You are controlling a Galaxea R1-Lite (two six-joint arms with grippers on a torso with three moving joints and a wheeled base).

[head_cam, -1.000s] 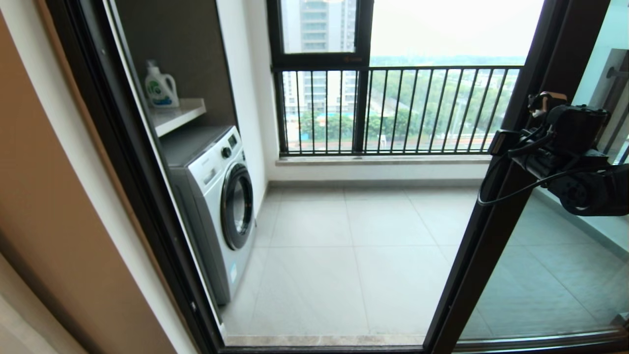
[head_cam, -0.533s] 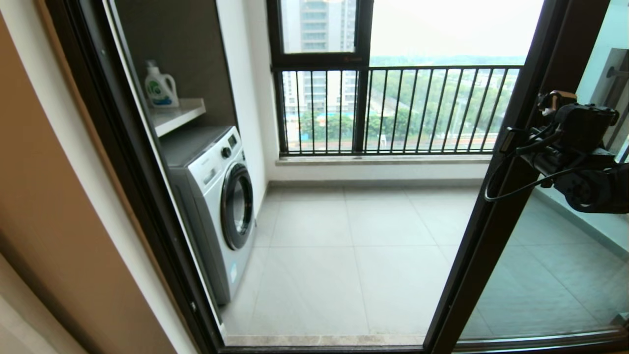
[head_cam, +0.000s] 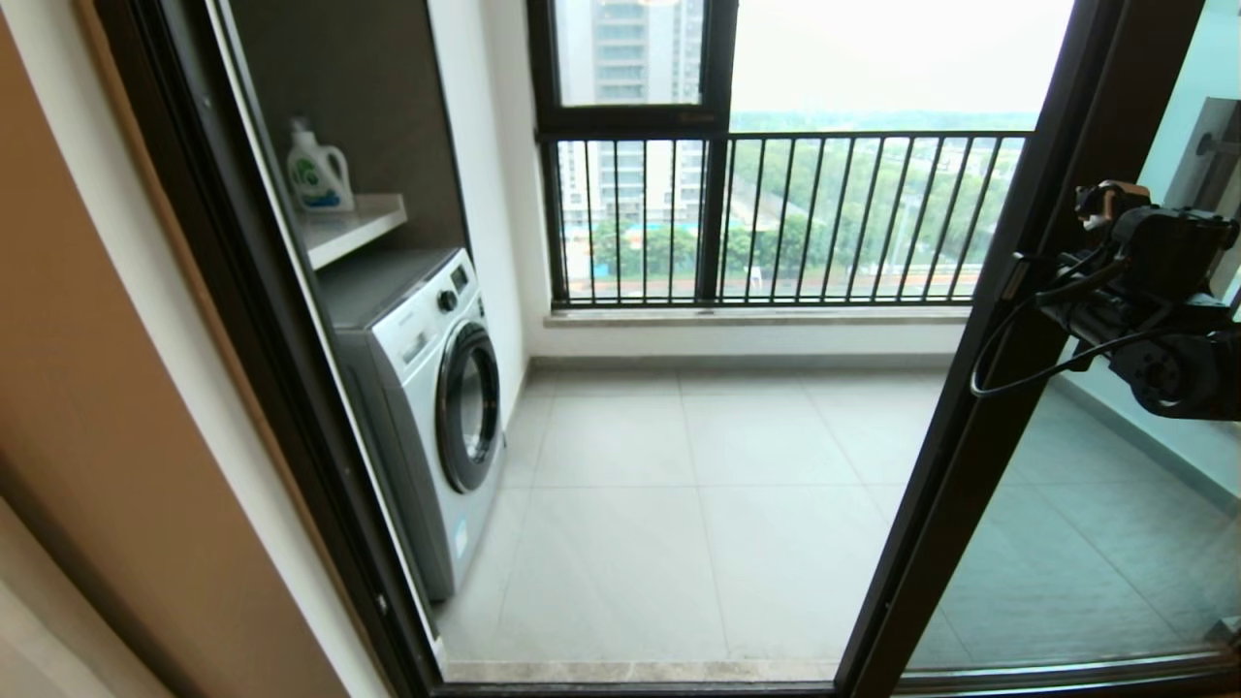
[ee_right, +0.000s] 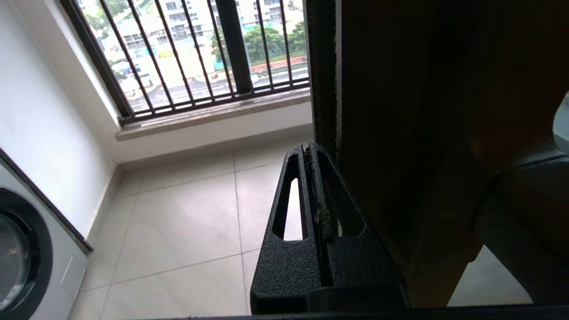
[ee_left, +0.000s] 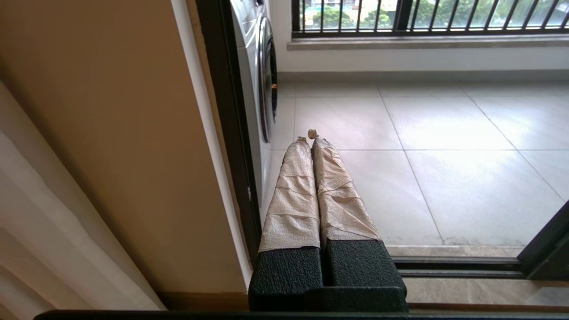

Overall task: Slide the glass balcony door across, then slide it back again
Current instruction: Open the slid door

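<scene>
Right gripper (ee_right: 310,149): our two black slotted fingers pressed together with nothing between them, tips laid against the inner edge of the glass balcony door (head_cam: 979,427). That door stands on our right in the head view, slid well aside, its dark brown stile slanting from top to floor track, with clear glass to the right of it.

Left gripper (ee_left: 310,135): paper-wrapped fingers closed together on nothing, held low by the doorway's left jamb, idle.

Risk, as we judge it: contact is a push from narrow fingertips on a smooth metal edge. If we press off-line, the tips may skid off the stile, leaving the door short of its travel. A hard shove could jam the panel in its track.

Materials: door frame of dark, matt metal, straight and slim; gripper fingers of grainy black plastic, wedge-shaped. Beyond, a washing machine (head_cam: 431,388), white with a round dark port, pale glossy floor tiles (head_cam: 679,504) and a black barred railing (head_cam: 785,218).
</scene>
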